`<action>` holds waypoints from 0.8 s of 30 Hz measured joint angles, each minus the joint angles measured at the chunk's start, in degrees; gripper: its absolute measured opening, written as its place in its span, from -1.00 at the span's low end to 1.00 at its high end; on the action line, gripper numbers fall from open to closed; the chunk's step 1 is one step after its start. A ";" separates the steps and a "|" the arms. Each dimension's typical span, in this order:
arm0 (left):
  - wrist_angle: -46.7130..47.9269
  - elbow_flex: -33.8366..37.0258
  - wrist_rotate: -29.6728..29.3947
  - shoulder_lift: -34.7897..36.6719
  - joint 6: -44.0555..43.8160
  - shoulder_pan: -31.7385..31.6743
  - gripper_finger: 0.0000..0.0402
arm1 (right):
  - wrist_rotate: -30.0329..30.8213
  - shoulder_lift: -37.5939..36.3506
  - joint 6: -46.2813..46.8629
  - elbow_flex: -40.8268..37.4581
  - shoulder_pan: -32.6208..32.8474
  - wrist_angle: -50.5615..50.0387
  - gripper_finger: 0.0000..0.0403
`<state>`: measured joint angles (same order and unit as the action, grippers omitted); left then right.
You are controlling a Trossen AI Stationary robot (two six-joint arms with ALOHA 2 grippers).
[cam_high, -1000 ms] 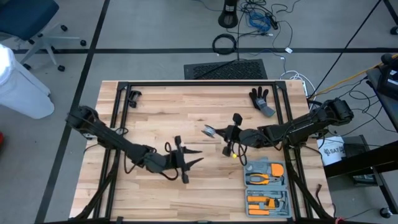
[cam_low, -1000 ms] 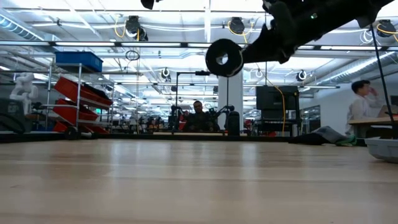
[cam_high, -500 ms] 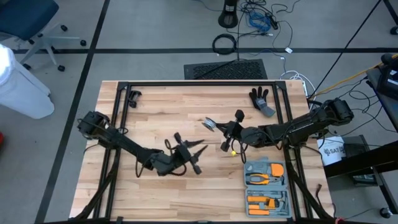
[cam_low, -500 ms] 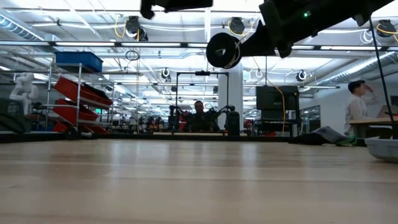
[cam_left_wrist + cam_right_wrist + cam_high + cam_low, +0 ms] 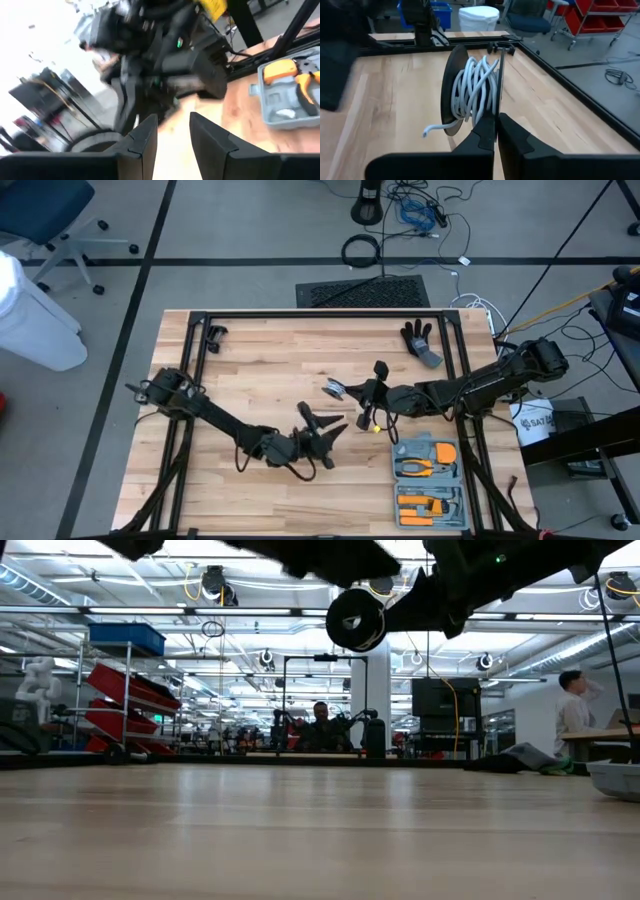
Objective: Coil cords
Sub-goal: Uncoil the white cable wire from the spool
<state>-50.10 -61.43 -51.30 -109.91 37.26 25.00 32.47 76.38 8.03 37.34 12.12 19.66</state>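
Nearby, a tool case [image 5: 432,480] and black glove [image 5: 420,340] flank the right gripper [image 5: 362,392], clamped on the reel [image 5: 470,92]; left gripper [image 5: 325,442], half-open, holds nothing, table [image 5: 250,370] bare around.

On the wooden table [image 5: 250,370], the left gripper [image 5: 325,442] sits near centre. At its two o'clock, the right gripper [image 5: 362,392] holds the reel [image 5: 336,389]. A tool case [image 5: 430,480] lies at four o'clock.

Bare table [image 5: 250,370] lies between the arms and far rail — glove [image 5: 420,340] and tool case [image 5: 430,480] crowd the right.
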 joint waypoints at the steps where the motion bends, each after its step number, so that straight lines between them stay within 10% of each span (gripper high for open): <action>1: 0.03 -1.24 -0.46 -0.57 2.57 -0.12 -0.40 | 0.00 0.00 0.45 0.00 -0.02 -0.12 -1.00; 8: 2.49 -6.77 -4.82 -3.43 15.38 -1.12 -0.40 | -1.33 0.00 1.87 0.00 -0.06 -1.59 -1.00; 24: 10.87 -7.23 -7.15 -3.50 12.60 -4.17 -0.40 | -1.30 0.00 3.55 0.00 -0.46 -1.48 -1.00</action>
<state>-39.22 -68.66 -58.45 -113.40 49.86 20.83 31.16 76.38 11.57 37.34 11.66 18.17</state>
